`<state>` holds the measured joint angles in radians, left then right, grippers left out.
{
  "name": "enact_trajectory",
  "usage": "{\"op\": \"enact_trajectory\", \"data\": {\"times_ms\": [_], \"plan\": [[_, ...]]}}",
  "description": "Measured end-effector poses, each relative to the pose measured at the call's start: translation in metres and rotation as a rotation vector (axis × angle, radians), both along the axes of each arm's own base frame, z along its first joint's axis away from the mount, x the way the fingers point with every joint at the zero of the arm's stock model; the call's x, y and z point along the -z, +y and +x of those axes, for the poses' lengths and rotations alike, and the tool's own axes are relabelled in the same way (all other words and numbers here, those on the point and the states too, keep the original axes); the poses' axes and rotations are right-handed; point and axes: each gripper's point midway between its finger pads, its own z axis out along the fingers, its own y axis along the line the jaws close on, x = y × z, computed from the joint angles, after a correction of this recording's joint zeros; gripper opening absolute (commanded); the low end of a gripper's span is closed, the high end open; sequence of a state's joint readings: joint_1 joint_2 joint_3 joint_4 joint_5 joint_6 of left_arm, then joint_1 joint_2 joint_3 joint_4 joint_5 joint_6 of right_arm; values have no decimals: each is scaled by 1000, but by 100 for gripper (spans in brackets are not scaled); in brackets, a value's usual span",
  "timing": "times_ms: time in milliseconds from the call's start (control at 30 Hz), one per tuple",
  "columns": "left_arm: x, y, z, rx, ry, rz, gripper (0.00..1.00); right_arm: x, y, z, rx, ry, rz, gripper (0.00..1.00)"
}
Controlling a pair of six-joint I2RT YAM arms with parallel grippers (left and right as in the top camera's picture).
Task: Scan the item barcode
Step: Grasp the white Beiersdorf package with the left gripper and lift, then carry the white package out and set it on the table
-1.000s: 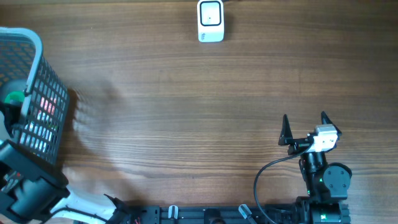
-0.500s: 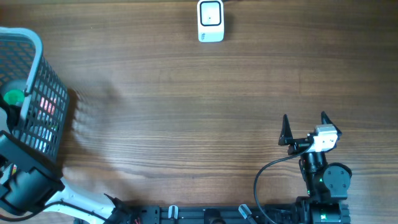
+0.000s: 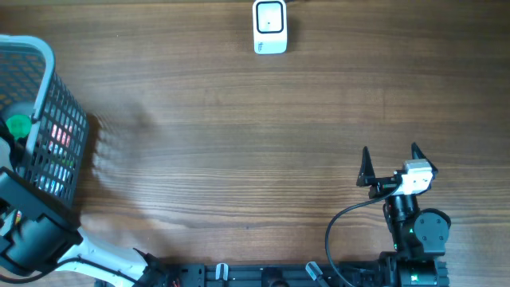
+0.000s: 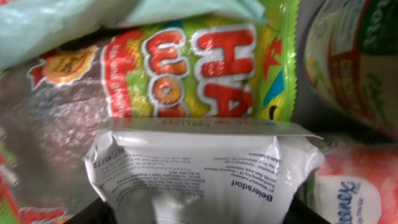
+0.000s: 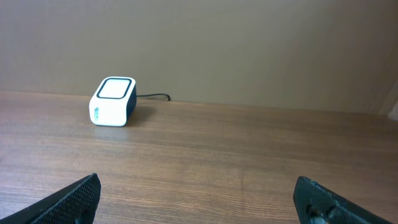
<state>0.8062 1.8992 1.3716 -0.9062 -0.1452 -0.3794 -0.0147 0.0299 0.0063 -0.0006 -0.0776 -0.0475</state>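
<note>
In the left wrist view a white packet (image 4: 205, 168) with small black print lies on the other goods inside the basket. My left gripper (image 4: 196, 214) is shut on its lower end, a dark finger (image 4: 84, 214) against each side. No barcode shows on the visible face. From overhead the left arm shows reaching into the basket (image 3: 49, 80). The white scanner (image 3: 270, 26) stands at the table's far edge, also in the right wrist view (image 5: 113, 101). My right gripper (image 3: 390, 163) rests open and empty at the near right.
Under the packet lie a green and red snack bag (image 4: 199, 68), a round tub (image 4: 357, 56) at the right and a pink tissue pack (image 4: 354, 190). A green lid (image 3: 16, 125) shows over the basket rim. A cable runs behind the scanner.
The left arm has moved slightly lower into the basket. The right arm has not moved.
</note>
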Motion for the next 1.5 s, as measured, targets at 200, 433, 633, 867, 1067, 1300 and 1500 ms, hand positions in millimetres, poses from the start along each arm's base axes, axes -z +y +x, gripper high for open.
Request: {"op": "enact_trajectory", "data": {"times_ms": [200,433,633,867,1067,1300,1500], "plan": [[-38,5,0,-3,24,-7,53,0,0,0,0,0,0,100],[-115,22,9,-11,-4,71,53,0,0,0,0,0,0,100],[-178,24,17,-36,-116,142,56,0,0,0,0,0,0,100],[-261,-13,26,20,-375,224,58,0,0,0,0,0,0,100],[-330,-80,31,140,-594,277,58,0,0,0,0,0,0,100],[-340,-190,53,339,-684,86,54,0,0,0,0,0,0,100],[-310,-279,76,458,-629,-102,55,0,0,0,0,0,0,100]]}}
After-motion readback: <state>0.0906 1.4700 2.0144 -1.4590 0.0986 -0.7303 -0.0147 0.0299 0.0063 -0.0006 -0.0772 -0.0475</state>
